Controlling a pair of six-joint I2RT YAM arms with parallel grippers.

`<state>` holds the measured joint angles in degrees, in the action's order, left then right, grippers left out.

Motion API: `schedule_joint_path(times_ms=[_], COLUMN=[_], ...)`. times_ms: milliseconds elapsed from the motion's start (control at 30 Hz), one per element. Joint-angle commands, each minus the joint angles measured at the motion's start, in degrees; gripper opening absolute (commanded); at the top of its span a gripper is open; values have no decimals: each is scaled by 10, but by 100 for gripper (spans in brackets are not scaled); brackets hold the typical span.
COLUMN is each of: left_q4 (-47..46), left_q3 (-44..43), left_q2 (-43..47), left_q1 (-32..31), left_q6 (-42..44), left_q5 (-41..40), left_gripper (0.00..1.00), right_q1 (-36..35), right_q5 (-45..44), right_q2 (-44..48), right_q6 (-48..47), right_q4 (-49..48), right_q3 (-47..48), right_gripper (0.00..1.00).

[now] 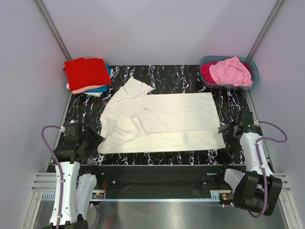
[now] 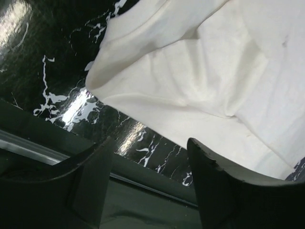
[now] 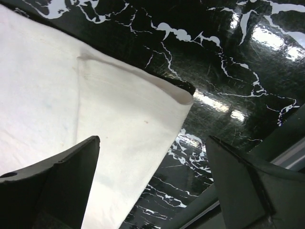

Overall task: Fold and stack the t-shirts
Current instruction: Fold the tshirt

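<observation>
A large cream t-shirt [image 1: 162, 121] lies spread on the black marbled table, its left part folded over. It also shows in the left wrist view [image 2: 214, 62] and the right wrist view [image 3: 71, 109]. A stack of folded shirts [image 1: 87, 75], red on top with salmon and blue under it, sits at the back left. A pink shirt [image 1: 231, 71] and a magenta one [image 1: 208, 71] lie in the tub. My left gripper [image 1: 94, 142] [image 2: 150, 164] is open and empty at the shirt's near left corner. My right gripper [image 1: 228, 132] [image 3: 152, 164] is open and empty at its near right corner.
A grey-blue plastic tub [image 1: 253, 71] stands at the back right. Grey walls close in the sides and back. A black rail [image 1: 157, 174] runs along the table's near edge, with the arm bases in front of it.
</observation>
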<state>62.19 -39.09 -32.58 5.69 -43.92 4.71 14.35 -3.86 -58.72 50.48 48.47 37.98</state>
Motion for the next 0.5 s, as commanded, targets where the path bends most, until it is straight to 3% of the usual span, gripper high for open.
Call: schedule_joint_path(times_ms=[0, 67, 233, 433, 467], left_q4=[-34, -77, -195, -266, -269], left_q3=[-74, -101, -200, -406, -472], left_q2=[-20, -51, -229, -479, -545], left_q1=[1, 1, -1, -23, -33], left_q6=[43, 77, 145, 188, 200], left_q5=[26, 60, 75, 87, 92], left_gripper=[71, 72, 71, 70, 70], right_q1=[4, 4, 4, -11, -16], right_q5=[32, 85, 163, 280, 284], right_q2=[33, 44, 84, 131, 144], right_q6=[2, -15, -62, -71, -60], right_q4=[-8, -33, -116, -205, -216], right_q3=[18, 31, 39, 12, 4], right_gripper=[100, 100, 100, 100, 100])
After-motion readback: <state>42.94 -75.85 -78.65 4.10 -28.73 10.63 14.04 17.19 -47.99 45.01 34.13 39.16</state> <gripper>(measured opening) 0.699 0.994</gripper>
